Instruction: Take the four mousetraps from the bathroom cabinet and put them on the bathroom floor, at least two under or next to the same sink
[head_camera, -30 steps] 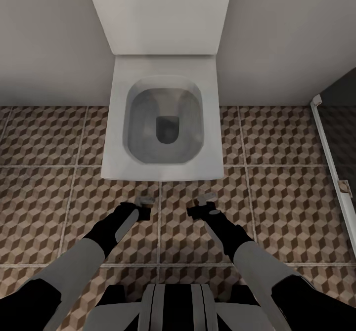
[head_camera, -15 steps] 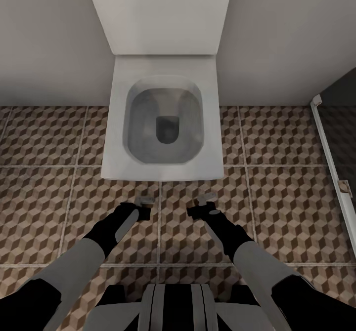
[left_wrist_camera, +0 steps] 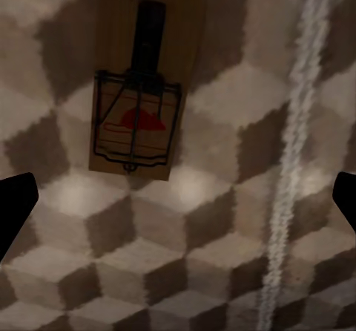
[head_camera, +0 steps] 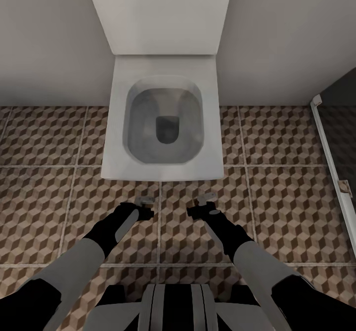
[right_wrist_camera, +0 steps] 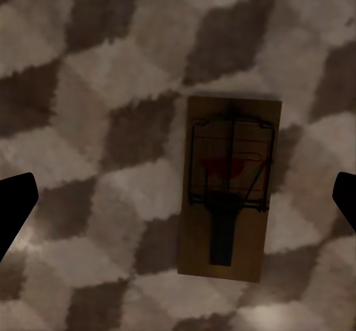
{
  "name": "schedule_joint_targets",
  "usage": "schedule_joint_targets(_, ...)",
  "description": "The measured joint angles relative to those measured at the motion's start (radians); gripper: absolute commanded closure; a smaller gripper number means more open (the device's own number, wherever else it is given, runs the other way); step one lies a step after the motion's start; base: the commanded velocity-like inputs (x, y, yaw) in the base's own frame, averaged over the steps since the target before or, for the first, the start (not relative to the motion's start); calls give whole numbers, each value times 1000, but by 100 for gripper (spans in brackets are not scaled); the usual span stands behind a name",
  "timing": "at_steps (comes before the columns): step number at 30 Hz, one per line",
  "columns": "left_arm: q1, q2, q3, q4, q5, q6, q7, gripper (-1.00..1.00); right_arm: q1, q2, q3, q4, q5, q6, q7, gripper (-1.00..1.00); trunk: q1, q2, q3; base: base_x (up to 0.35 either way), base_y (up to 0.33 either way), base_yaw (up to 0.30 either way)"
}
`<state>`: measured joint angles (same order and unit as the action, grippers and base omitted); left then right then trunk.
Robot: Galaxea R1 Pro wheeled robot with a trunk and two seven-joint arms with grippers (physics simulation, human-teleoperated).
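The left gripper [head_camera: 144, 201] is hovering low over the bathroom floor [head_camera: 44, 192] with its jaws spread wide and holding nothing; in the left wrist view the two dark fingertips [left_wrist_camera: 15, 212] are sitting at opposite edges of the frame with bare tile between them. The right gripper [head_camera: 206, 198] is doing the same beside it, jaws apart and empty. Under each gripper a mousetrap is lying flat on the cube-patterned tiles: one mousetrap [left_wrist_camera: 147, 79] is showing in the left wrist view just beside a pale grout line [left_wrist_camera: 293, 168], another mousetrap [right_wrist_camera: 231, 190] in the right wrist view on open tile. Each is a thin wooden board, probably light and rigid, with a wire bar and spring standing slightly proud of the top, so I judge it is best taken by the two long wooden edges, away from the metal, since the flat board is offering little height to pinch against the floor. In both wrist views the board's long axis is running across the line between the fingertips, which suits such a grasp; the dark metal tab end of each is pointing the opposite way from its red-marked end. Just ahead of both grippers the square white toilet [head_camera: 163, 123] is standing against the wall, and a shower screen edge [head_camera: 329, 148] is running along the right.
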<state>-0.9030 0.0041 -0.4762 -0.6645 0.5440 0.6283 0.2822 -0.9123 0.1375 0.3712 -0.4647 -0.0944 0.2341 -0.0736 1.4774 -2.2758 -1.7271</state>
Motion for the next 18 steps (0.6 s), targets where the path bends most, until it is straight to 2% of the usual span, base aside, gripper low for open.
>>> schedule_joint_targets(9, 0, 0, 0, 0, 0, 0, 0, -100, 0, 0, 1, 0, 0, 0, 0, -100, 0, 0, 0, -9, 0, 0)
schedule_joint_targets(18, 0, 0, 0, 0, 0, 0, 1, -100, 0, 0, 1, 0, 0, 0, 0, -100, 1, 0, 0, -242, 0, 0)
